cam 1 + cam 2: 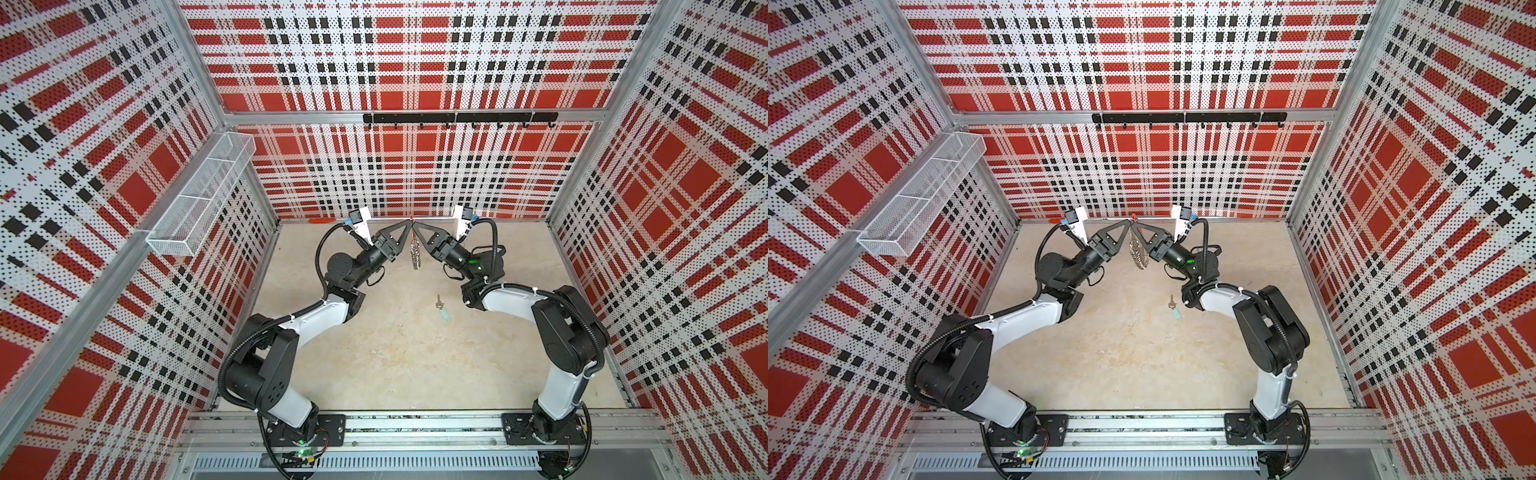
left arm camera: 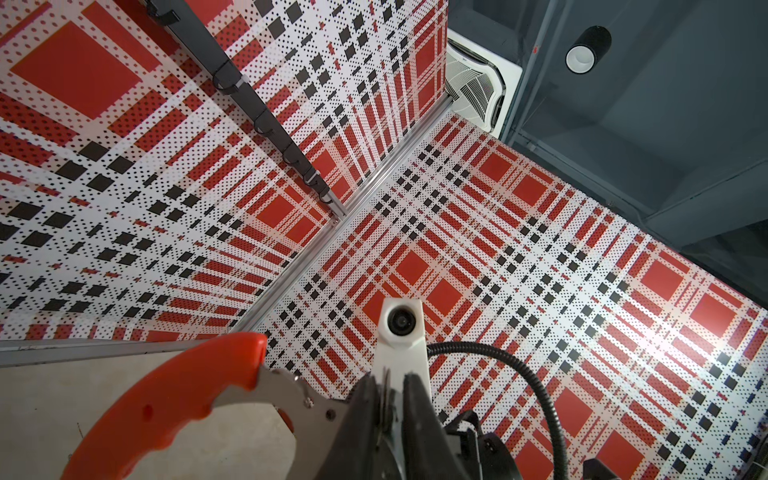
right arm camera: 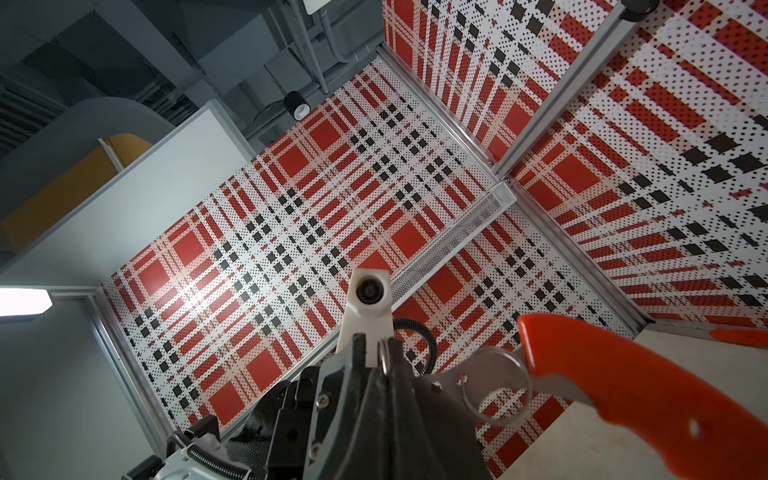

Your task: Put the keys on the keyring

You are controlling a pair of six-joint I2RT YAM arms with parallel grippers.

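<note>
Steel keyring [image 1: 414, 250] hangs at 12 o'clock of table [image 1: 395, 365], prob. stiff, light, jangly; left gripper [image 1: 409, 223] & right gripper [image 1: 416, 225] both pinched shut on its top. Flat key [image 1: 438, 300] w/ teal tag [image 1: 445, 314] lies at its 5 o'clock; grab tag edge, likely slippery.

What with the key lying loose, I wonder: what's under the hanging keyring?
Only bare table shows below the keyring; the key and its teal tag lie apart, nearer the arms' bases. The small patch its loops cover cannot be seen.
</note>
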